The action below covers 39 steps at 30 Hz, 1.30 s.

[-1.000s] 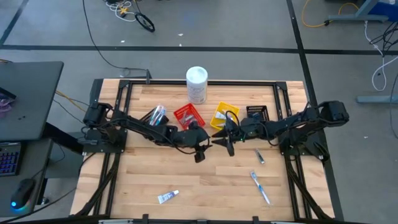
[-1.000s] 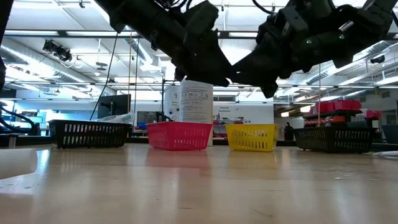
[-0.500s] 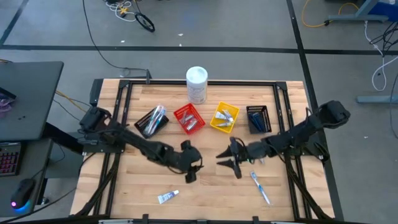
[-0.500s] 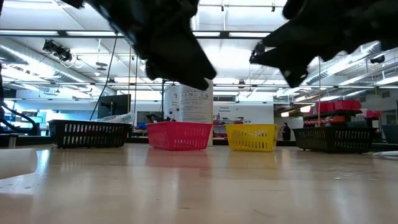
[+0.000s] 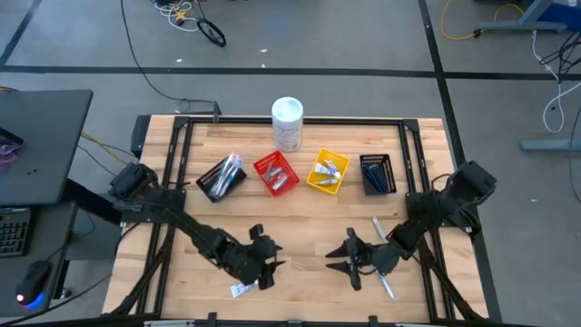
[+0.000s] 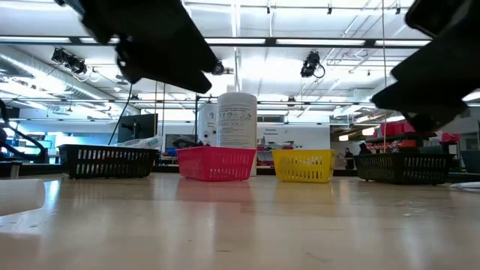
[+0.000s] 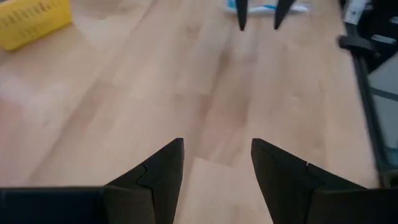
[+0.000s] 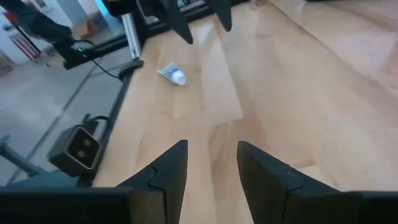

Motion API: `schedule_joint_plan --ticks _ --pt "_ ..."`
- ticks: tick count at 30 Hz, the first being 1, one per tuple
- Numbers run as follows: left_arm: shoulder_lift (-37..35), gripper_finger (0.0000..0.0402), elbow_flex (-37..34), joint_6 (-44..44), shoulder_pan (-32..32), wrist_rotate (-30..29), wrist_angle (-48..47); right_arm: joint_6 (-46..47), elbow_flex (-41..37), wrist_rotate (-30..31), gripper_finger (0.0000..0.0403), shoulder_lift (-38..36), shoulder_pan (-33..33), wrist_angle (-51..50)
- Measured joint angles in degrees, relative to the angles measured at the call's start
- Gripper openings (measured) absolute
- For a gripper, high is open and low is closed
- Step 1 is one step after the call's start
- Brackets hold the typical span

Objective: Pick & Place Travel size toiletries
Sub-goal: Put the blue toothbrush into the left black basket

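Observation:
My left gripper [image 5: 275,266] [image 7: 217,146] hovers open over the near middle of the table, just beyond and to the right of a small white-blue toothpaste tube [image 5: 241,289] [image 8: 172,74] lying flat on the wood. My right gripper [image 5: 334,262] [image 8: 211,146] is open too and faces the left one across a short gap. A blue-white toothbrush [image 5: 387,284] [image 7: 267,7] lies under the right wrist. A small silvery tube [image 5: 378,227] lies further back. Other toiletries sit in the black bin [image 5: 221,175], red bin [image 5: 275,173] and yellow bin [image 5: 327,173].
A tall white canister [image 5: 287,123] [image 6: 236,120] stands behind the row of bins at the far side, with a dark bin [image 5: 377,173] at the row's right end. Bare wood lies between the bins and both grippers. Metal frame rails run along the table's edges.
Both arms have swung from the bins toward the table's near edge. The left gripper went from beside the red bin to a spot close to the toothpaste tube. The right gripper went from beside the yellow bin to a spot near the toothbrush.

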Motion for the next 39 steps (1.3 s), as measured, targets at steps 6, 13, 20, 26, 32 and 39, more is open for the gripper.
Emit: schedule_joint_plan --ticks 6,13,20,26,32,39 --pt "0.0 0.0196 0.0 -4.3 -5.16 0.0 -0.09 0.09 0.04 2.19 0.0145 4.82 2.23 7.73" --pt "0.0 0.0196 0.0 -10.69 -12.34 -2.82 -3.07 2.21 0.11 1.72 0.0144 6.34 3.16 10.69" --pt "3.0 0.0196 0.04 -13.27 -18.33 -6.57 -4.41 1.81 0.11 1.75 0.0144 6.34 3.48 10.79" --pt "6.62 0.0196 -0.07 -12.13 -20.24 -8.6 -5.69 0.39 0.13 2.18 0.0144 6.28 3.07 10.9" --pt "7.52 0.0196 0.0 -13.12 -19.31 -8.08 -7.37 -2.98 0.13 1.66 0.0144 6.28 2.25 11.98" --pt "7.52 0.0196 0.0 -9.06 -17.2 -6.51 -8.32 -5.03 0.13 1.68 0.0144 6.28 1.33 12.23"
